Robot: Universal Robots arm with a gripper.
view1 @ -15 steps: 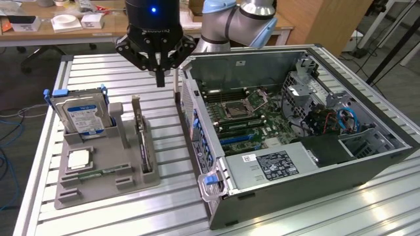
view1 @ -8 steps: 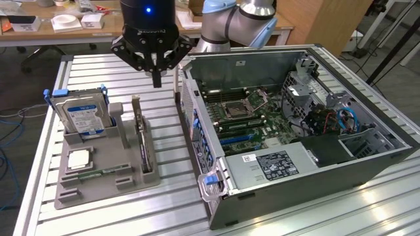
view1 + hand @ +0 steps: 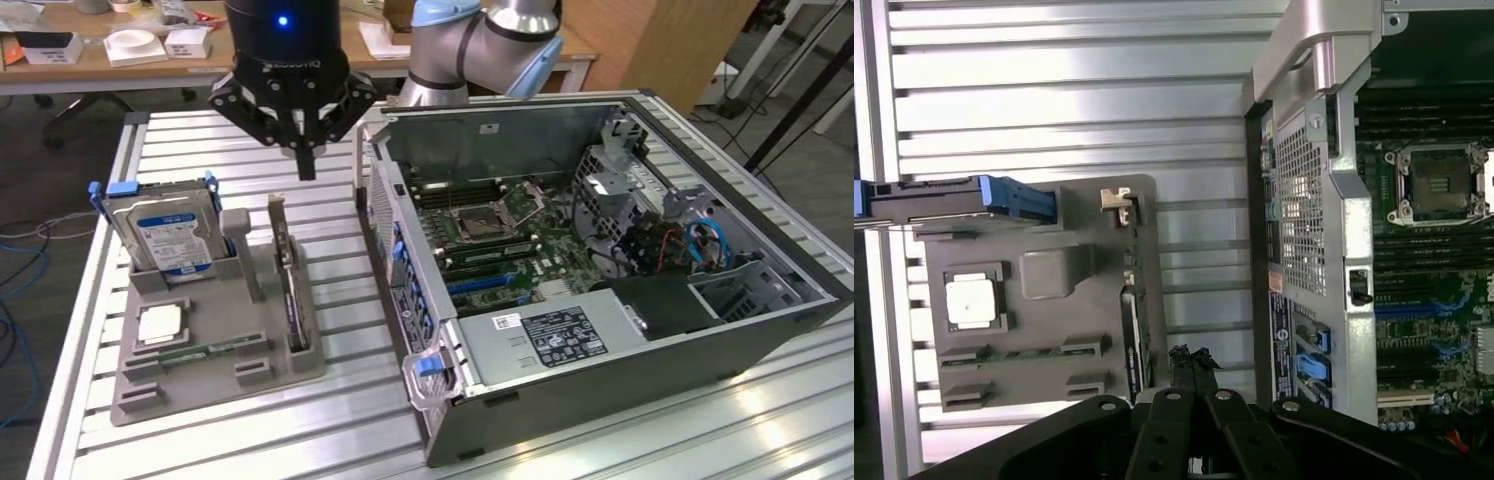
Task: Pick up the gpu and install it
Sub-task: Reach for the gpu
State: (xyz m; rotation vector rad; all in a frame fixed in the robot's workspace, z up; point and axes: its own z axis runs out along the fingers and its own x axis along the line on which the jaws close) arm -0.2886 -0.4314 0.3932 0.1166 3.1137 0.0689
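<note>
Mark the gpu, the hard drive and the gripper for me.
gpu (image 3: 295,303): exterior view, dark body of the upright card.
hard drive (image 3: 168,242): exterior view, its label face.
gripper (image 3: 307,168): exterior view, tip of the shut jaws.

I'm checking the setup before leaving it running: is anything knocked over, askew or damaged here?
Nothing stands out. The gpu stands on edge in its slot of the gray holder, the hard drive upright beside it, the processor chip flat in its recess. The open computer case looks intact. The gripper hangs shut above the holder, empty.
</note>
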